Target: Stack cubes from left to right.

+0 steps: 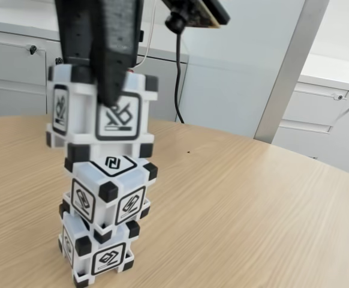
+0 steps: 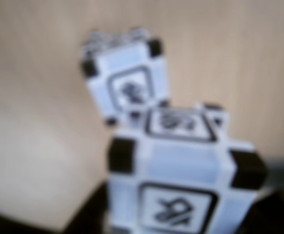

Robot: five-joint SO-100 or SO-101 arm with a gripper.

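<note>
We see the top cube (image 1: 102, 111) just above two stacked cubes (image 1: 105, 222) at the left of the wooden table (image 1: 252, 216) in the fixed view. The black gripper (image 1: 99, 90) squeezes the top cube from above.

Top cube (image 1: 102, 108) just above two stacked cubes (image 1: 105, 222), offset left.

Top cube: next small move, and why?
Probably nudge it right in the fixed view and square it before lowering. The gripper holds the top cube just above the two stacked cubes, the middle cube on the bottom cube. It hangs offset left and rotated relative to the middle cube's top face.
</note>
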